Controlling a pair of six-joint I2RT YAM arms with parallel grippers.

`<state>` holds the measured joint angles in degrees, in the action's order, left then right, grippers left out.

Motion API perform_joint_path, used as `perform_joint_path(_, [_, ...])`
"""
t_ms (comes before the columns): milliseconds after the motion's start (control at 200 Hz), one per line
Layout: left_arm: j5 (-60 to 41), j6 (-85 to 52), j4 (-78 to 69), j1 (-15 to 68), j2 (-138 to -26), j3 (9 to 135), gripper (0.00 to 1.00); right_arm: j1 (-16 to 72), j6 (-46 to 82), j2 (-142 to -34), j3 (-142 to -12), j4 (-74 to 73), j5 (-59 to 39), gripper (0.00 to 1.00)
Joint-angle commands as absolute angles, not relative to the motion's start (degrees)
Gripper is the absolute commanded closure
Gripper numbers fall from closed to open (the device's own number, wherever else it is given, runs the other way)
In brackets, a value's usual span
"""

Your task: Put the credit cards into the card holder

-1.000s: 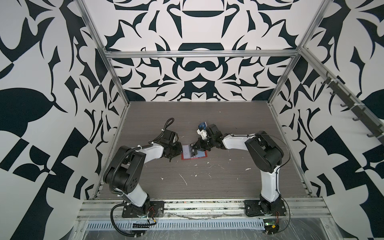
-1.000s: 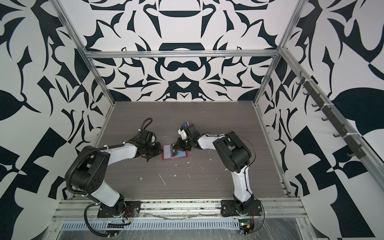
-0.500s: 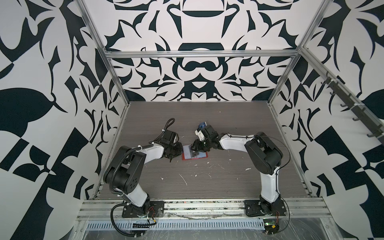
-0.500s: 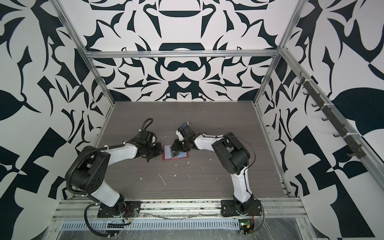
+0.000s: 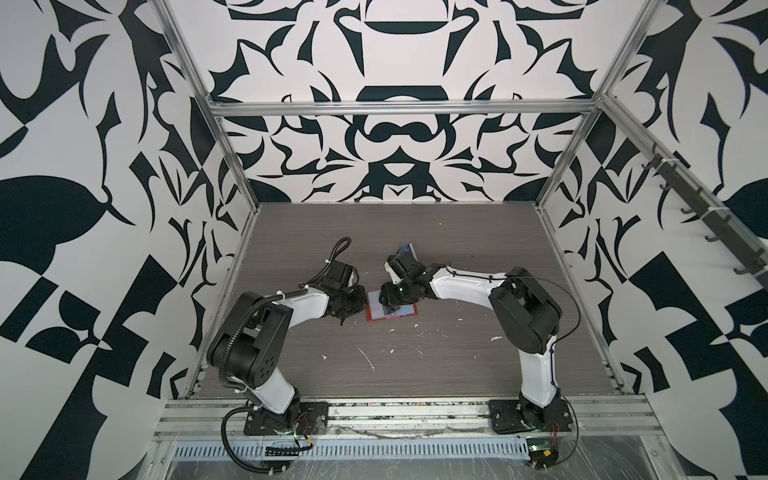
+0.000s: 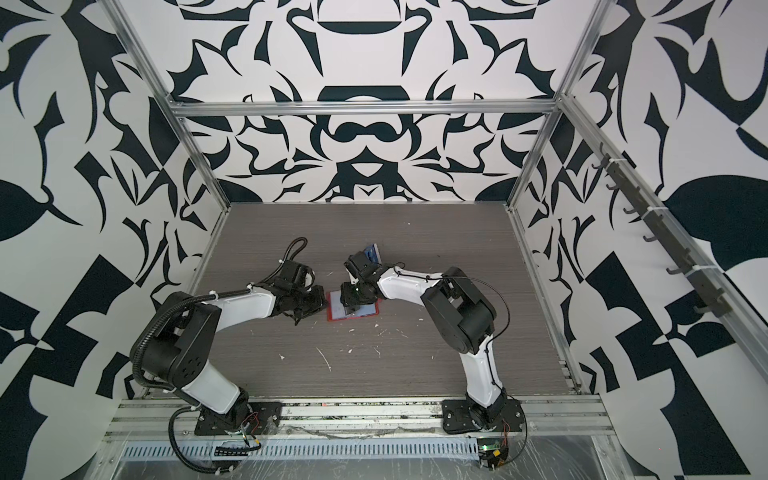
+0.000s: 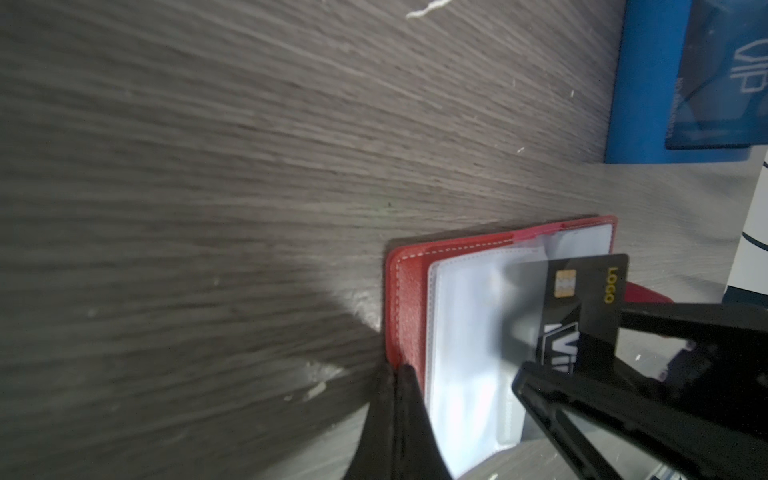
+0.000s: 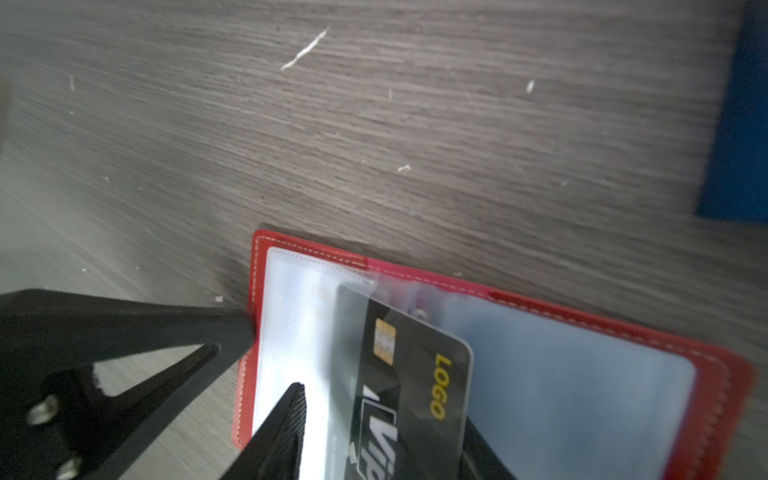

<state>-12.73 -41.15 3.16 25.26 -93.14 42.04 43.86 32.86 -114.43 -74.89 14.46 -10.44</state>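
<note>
The card holder [image 5: 408, 311] [image 6: 368, 311] lies open on the table, red with clear sleeve pages [image 7: 465, 332] [image 8: 561, 374]. A black credit card [image 7: 582, 299] [image 8: 415, 374] with a gold chip stands partly pushed into a sleeve. My right gripper [image 8: 382, 409] [image 5: 390, 308] is open, one finger on each side of this card, and the ribbed fingertip [image 8: 296, 399] stands apart from it. The far finger is hidden behind the card. My left gripper [image 7: 400, 370] [image 5: 363, 305] is shut, its tips pinching the red cover's edge. A blue credit card [image 7: 727, 83] stands in the blue rack.
The blue rack [image 5: 406, 249] [image 6: 371, 251] [image 7: 640, 83] stands just behind the right wrist. White scraps [image 5: 368, 359] litter the dark wood tabletop in front. Patterned walls and metal frame posts close the table in on three sides.
The right gripper has opened from shut and let go of the black card, which stays in the sleeve. It also shifted a little left over the holder. The left arm has not moved.
</note>
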Motion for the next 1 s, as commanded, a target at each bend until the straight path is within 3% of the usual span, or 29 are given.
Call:
perform_joint_path(0, [-10.93, -41.35, 6.50, 25.47, -93.49, 39.99, 1.00, 43.85, 31.73, -112.69, -75.76, 21.05, -4.88, 0.46])
perform_joint_path(995, [-10.48, -39.99, 8.35, 25.43, -92.77, 41.04, 1.00, 44.03, 28.71, -107.37, -77.18, 25.86, 2.93, 0.45])
